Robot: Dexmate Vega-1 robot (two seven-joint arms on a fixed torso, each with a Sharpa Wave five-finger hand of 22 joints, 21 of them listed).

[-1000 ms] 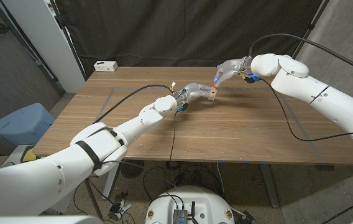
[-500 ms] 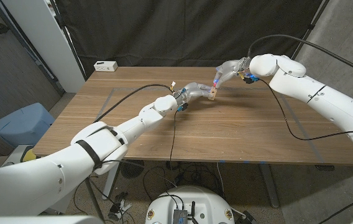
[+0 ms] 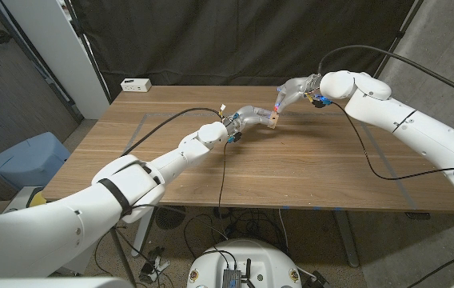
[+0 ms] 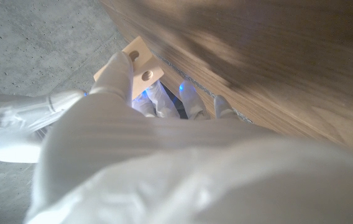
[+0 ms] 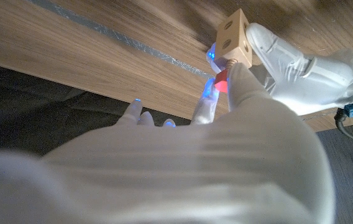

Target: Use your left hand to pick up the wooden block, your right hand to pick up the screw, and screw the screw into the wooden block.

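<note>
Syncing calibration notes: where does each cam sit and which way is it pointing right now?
Head view: fixed on the robot's head, looking down over the table; both arms come in from the bottom corners, the left hand and right hand meeting at the block.
Left wrist view: on the left wrist, looking along the left hand's back to the block.
Right wrist view: on the right wrist, looking along the right hand's back to the screw at the block; the left hand also shows.
Shared: all three show the block.
</note>
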